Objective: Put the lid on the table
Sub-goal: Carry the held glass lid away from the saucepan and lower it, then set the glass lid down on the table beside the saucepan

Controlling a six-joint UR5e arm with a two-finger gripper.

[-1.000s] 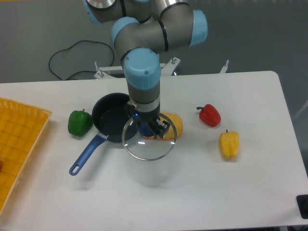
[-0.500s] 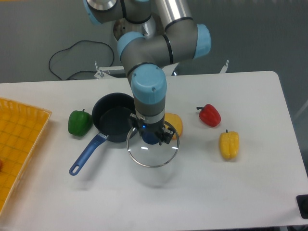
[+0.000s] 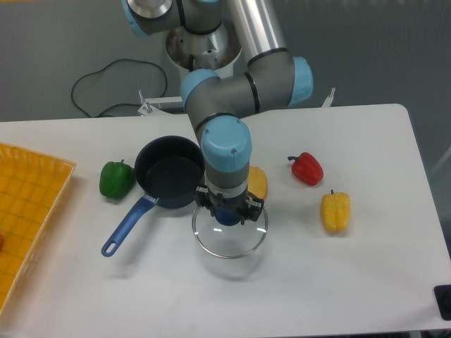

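The arm's wrist, seen from above, covers most of the gripper (image 3: 228, 211), so its fingers show only as small dark parts on either side of a blue spot. They are drawn in close at the centre of the lid (image 3: 230, 232), where the knob sits, and appear to hold it there; the knob itself is the blue spot between them. The lid hangs in the air, clear of the table (image 3: 338, 282); a faint shadow lies just below it.

The lid is a round pane of clear glass with a thin metal rim, and the white tabletop shows through it. It hangs level, just in front and to the right of the pot (image 3: 169, 182), near its edge. It looks about as wide as the pot.

One pot stands open: dark blue and shallow, with a blue handle (image 3: 128, 227) pointing toward the front left. There are four peppers. One green pepper (image 3: 116, 179) is just left of the pot. One orange pepper (image 3: 256, 182) is partly hidden behind the wrist. One red pepper (image 3: 306, 168) and one yellow pepper (image 3: 335, 212) lie to the right, near each other.

At the left edge is one yellow gridded tray (image 3: 28, 211) — cut off by the frame. A small dark object (image 3: 444, 301) at the bottom right corner is also cut off and cannot be identified. One black cable (image 3: 106, 81) loops on the grey floor behind the table.
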